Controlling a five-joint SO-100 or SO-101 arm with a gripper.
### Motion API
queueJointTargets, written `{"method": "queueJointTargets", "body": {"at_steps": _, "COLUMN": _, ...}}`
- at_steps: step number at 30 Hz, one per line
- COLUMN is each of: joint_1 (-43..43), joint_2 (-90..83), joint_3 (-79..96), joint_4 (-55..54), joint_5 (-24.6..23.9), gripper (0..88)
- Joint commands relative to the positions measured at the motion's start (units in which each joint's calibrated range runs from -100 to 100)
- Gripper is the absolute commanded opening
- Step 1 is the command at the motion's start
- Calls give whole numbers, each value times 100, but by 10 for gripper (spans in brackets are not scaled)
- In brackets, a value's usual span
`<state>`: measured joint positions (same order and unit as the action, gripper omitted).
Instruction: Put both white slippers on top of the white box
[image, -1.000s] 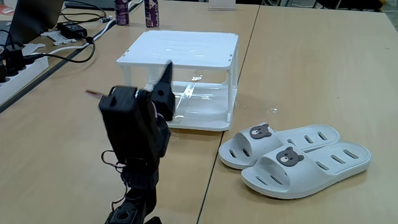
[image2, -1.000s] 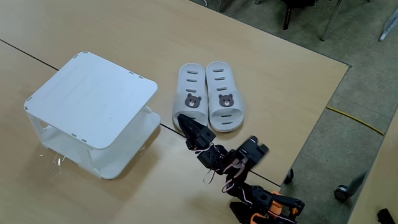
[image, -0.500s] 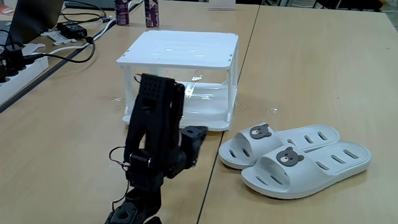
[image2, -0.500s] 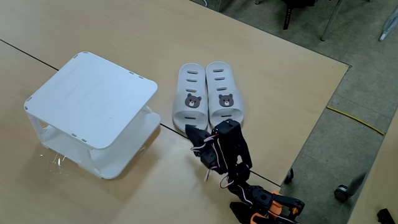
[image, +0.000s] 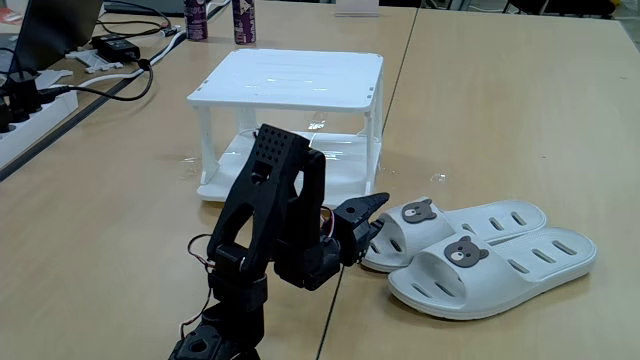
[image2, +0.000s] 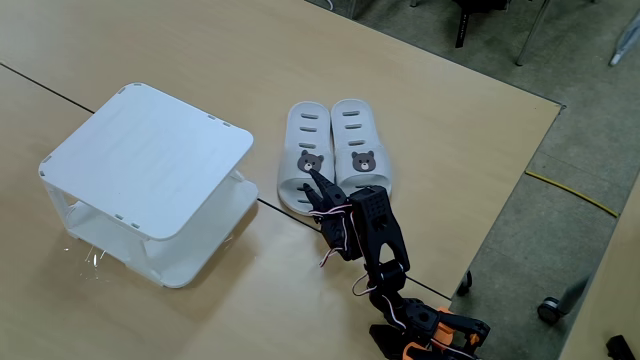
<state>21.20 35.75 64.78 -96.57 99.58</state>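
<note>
While the arm leans low over the table, the scene reads like this:

White box (image: 290, 75): it stands on the wooden table (image: 480, 110), left of the slippers in both fixed views; its flat top (image2: 150, 160) is bare, and nothing can be made out on the glossy lower shelf (image: 335, 160).

White slippers (image: 490, 255): they lie side by side on the table, touching each other, bear badges up, right of the box in both fixed views (image2: 335, 155).

Surface and room: pale wood with a seam; cables and a power strip (image: 30, 105) lie at the far left, two dark bottles (image: 243, 20) beyond the box, grey floor past the table edge (seen from above).

Gripper (image: 368, 215): the black fingers are parted narrowly at the toe end of the slipper nearer the box, holding nothing; I cannot tell whether they touch it (image2: 316, 184).
</note>
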Motion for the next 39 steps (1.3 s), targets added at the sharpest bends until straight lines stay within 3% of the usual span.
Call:
{"method": "queueJointTargets", "body": {"at_steps": 1, "joint_1": 51, "joint_2": 55, "joint_3": -483, "joint_4": 243, "joint_5": 42, "gripper": 204}}
{"method": "queueJointTargets", "body": {"at_steps": 11, "joint_1": 602, "joint_2": 207, "joint_3": -2630, "joint_4": 2305, "joint_5": 42, "gripper": 205}}
{"method": "queueJointTargets", "body": {"at_steps": 31, "joint_1": 586, "joint_2": 1099, "joint_3": -4588, "joint_4": 3039, "joint_5": 42, "gripper": 195}}
{"method": "queueJointTargets", "body": {"at_steps": 33, "joint_1": 586, "joint_2": 1099, "joint_3": -4570, "joint_4": 3039, "joint_5": 42, "gripper": 136}}
{"method": "queueJointTargets", "body": {"at_steps": 35, "joint_1": 569, "joint_2": 1099, "joint_3": -4561, "joint_4": 3039, "joint_5": 42, "gripper": 0}}
{"method": "queueJointTargets", "body": {"at_steps": 39, "joint_1": 578, "joint_2": 1040, "joint_3": -4552, "joint_4": 3039, "joint_5": 42, "gripper": 7}}
